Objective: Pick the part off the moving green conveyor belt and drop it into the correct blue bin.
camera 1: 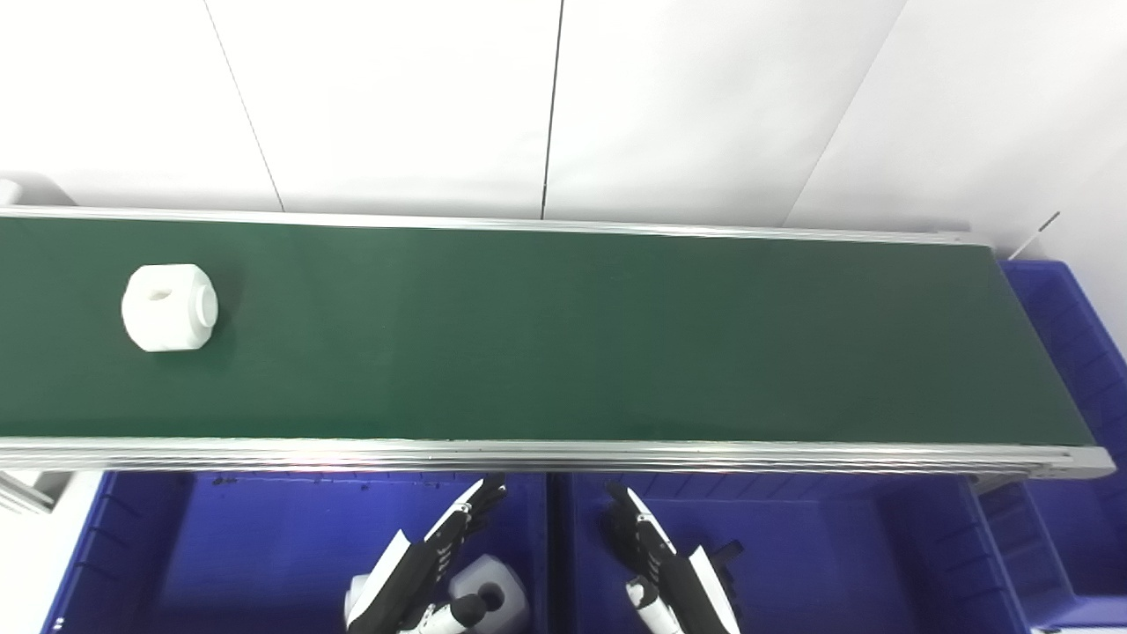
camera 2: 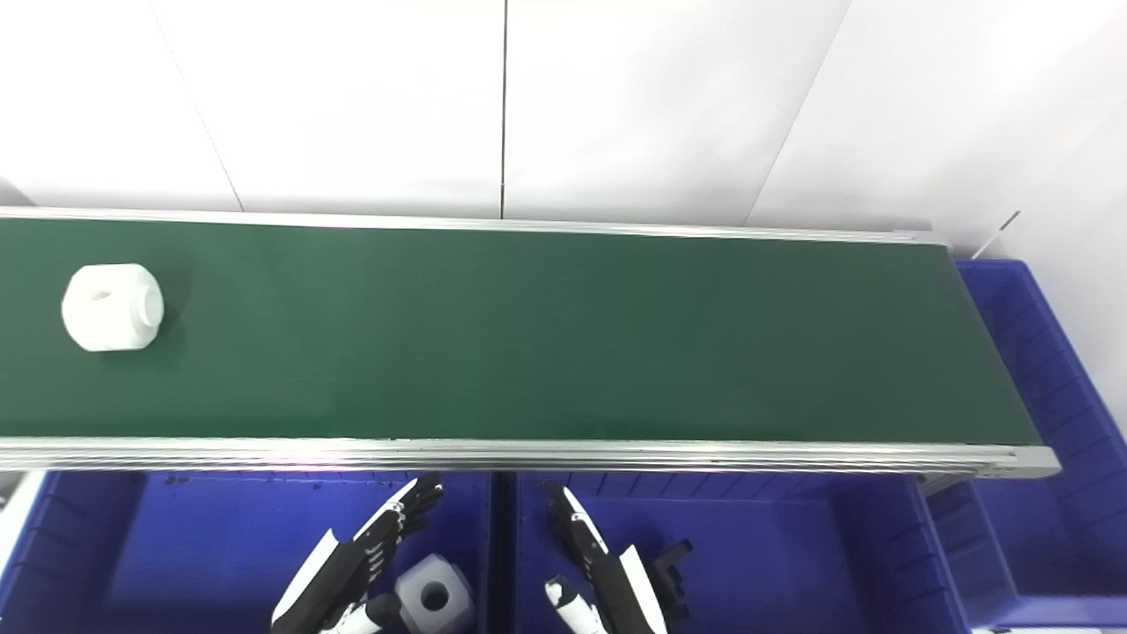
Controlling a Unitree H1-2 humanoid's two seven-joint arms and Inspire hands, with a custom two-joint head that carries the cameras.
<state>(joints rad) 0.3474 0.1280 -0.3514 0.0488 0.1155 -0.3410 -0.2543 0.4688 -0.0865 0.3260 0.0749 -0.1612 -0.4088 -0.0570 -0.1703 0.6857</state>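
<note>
White wall panels behind, split by thin dark seams; below them a green conveyor belt [camera 1: 563, 335] running across the whole width between aluminium rails. Far out at the belt's left end, a white part [camera 1: 169, 307], chunky and roughly cylindrical with a hole in its top face, lying alone on the belt and well apart from both hands. Along the near side, below the rail, a left blue bin [camera 1: 220, 546] and a right blue bin [camera 1: 836, 546] side by side, set there presumably so a lifted part needs only a short pull back and a drop; a third blue bin [camera 1: 1074, 352] past the belt's right end, likely to catch anything missed. Already in the left bin, a similar white piece [camera 2: 433, 599] with a hole; in the right bin, a small black piece [camera 2: 673, 568]. Left hand [camera 1: 423, 563] and right hand [camera 1: 660, 563] low over the bins, fingers [camera 1: 480, 502] straight, spread and empty, pointing toward the belt, seemingly parked in wait for the part. Probable destination, judging by likeness: the left bin.
</note>
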